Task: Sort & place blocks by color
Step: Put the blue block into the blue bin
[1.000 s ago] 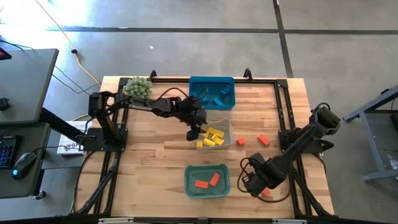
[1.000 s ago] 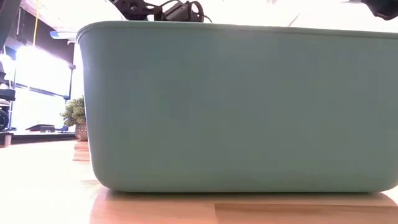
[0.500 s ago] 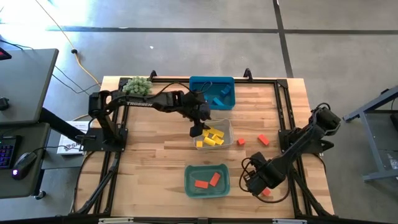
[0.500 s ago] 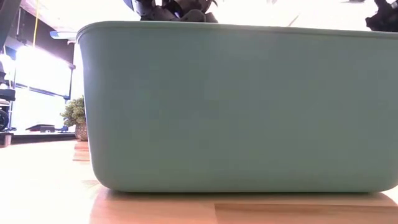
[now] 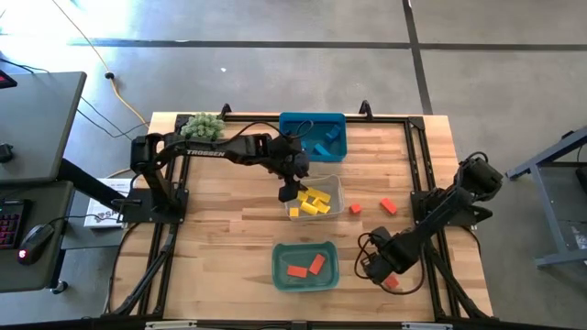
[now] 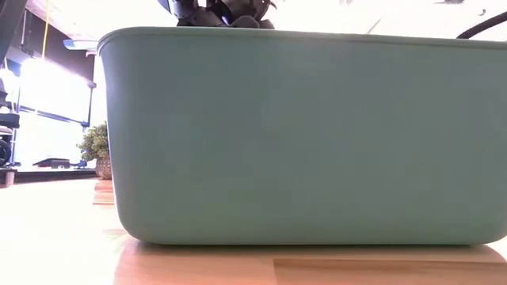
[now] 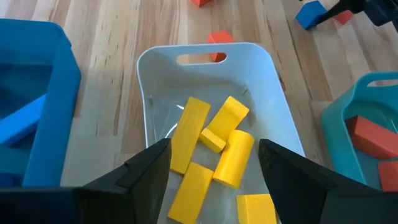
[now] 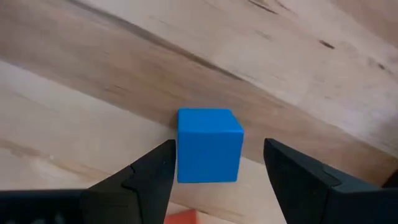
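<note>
We see three bins on the wooden tabletop point(image 5: 220, 238). The blue bin point(image 5: 312, 136) at the far edge holds blue blocks point(image 5: 323, 141). The clear bin point(image 7: 205, 118) in the middle holds the yellow blocks point(image 7: 214, 152), bars and a small cube lying loosely over one another. The teal bin point(image 5: 305, 265) near the front edge holds two red blocks point(image 5: 307, 268), and in the low view its wall point(image 6: 301, 134) fills almost the whole picture.

Two red blocks point(image 5: 371, 207) lie loose on the bare wood just right of the clear bin. A blue cube point(image 8: 209, 145) sits upright on the tabletop near the front right, with a red block point(image 5: 393, 283) close beside it.

The left gripper point(image 7: 214, 171) hangs over the left end of the clear bin; its fingers point(image 7: 146, 171) stand apart with nothing between them. The right gripper point(image 8: 214, 171) is low over the blue cube, its fingers point(image 8: 152, 174) spread to either side of the cube and not touching it.

The left half of the tabletop is open wood, and the green plant ball point(image 5: 203, 126) sits at the far left corner.
</note>
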You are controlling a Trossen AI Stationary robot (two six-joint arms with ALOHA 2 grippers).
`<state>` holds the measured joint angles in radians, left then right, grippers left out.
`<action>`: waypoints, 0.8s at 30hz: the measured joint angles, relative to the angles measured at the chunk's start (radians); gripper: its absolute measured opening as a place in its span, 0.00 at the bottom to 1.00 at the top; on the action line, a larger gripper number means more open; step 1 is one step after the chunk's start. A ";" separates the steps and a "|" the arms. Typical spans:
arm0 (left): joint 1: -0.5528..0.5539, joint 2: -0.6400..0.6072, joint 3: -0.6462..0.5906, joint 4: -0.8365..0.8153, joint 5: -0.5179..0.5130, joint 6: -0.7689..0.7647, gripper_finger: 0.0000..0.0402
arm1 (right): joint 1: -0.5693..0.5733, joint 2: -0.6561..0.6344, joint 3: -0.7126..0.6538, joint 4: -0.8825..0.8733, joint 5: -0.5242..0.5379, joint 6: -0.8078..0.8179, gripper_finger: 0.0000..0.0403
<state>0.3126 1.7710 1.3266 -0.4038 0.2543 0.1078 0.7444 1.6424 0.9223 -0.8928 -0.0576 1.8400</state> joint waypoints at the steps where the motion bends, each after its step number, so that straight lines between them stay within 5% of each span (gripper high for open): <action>1: 0.000 0.000 0.000 0.000 0.000 0.000 0.58 | 0.000 0.000 -0.009 0.015 -0.003 -0.002 0.58; 7: 0.000 0.000 0.000 0.000 0.000 0.000 0.58 | 0.000 0.000 -0.055 0.133 -0.014 0.000 0.52; 13: 0.013 0.000 0.000 0.000 -0.004 0.044 0.57 | -0.008 -0.001 -0.055 0.135 -0.021 0.022 0.27; 24: 0.079 -0.004 0.000 0.000 -0.057 0.053 0.57 | -0.061 0.000 0.020 0.130 -0.002 0.020 0.26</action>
<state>0.3919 1.7668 1.3266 -0.4040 0.1974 0.1612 0.6833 1.6424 0.9421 -0.7624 -0.0594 1.8599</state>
